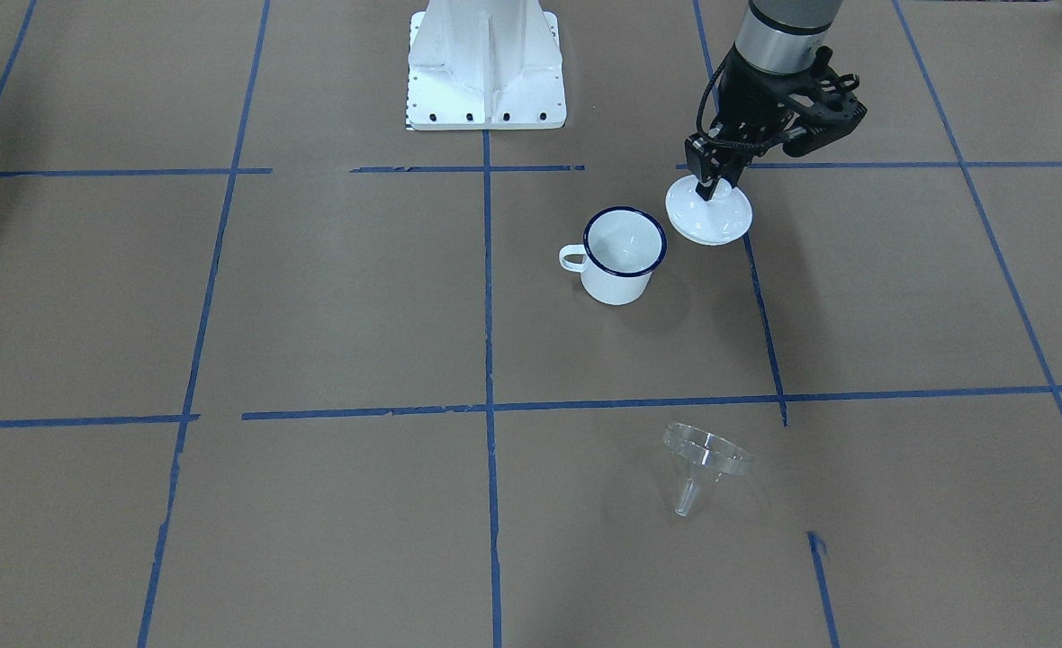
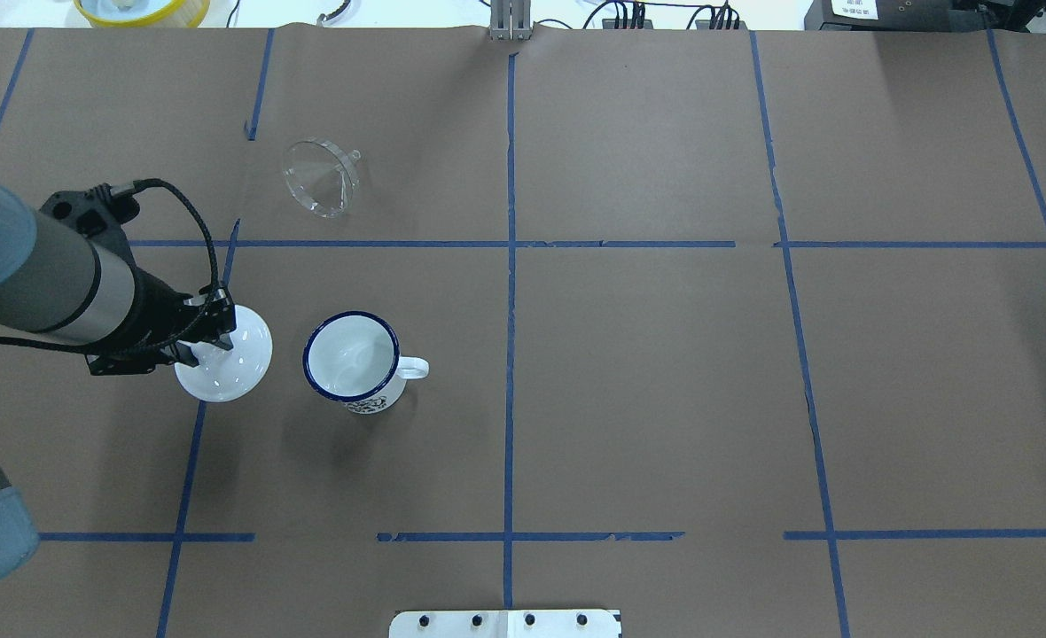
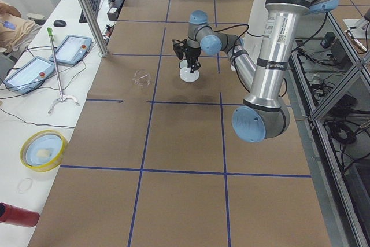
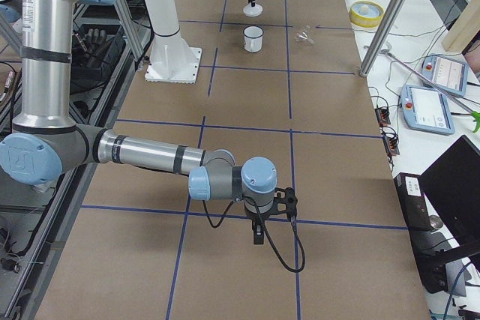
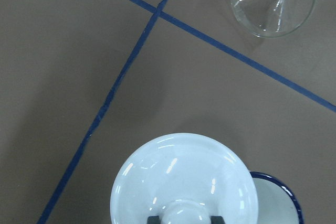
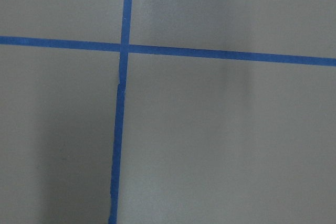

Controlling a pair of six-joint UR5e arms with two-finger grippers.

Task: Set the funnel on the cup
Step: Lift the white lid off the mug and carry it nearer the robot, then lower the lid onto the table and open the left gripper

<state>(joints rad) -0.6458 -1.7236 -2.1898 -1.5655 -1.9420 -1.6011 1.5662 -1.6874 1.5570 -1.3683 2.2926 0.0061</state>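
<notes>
The clear funnel [image 1: 706,454] lies tipped on its side on the brown paper, far from the robot's base; it also shows in the overhead view [image 2: 319,177] and the left wrist view [image 5: 273,3]. The white cup [image 1: 621,256] with a dark blue rim stands upright and open [image 2: 350,359]. My left gripper [image 1: 711,187] is shut on the knob of a white domed lid [image 1: 720,220], just beside the cup [image 5: 278,198]. The lid is held up off the table. My right gripper [image 4: 259,234] hangs far away over bare paper; I cannot tell its state.
The robot's white base plate [image 1: 486,72] stands behind the cup. Blue tape lines cross the brown paper. A yellow dish [image 2: 142,9] sits off the far table edge. A metal pole [image 3: 87,13] and tablets [image 3: 29,73] stand on the operators' side.
</notes>
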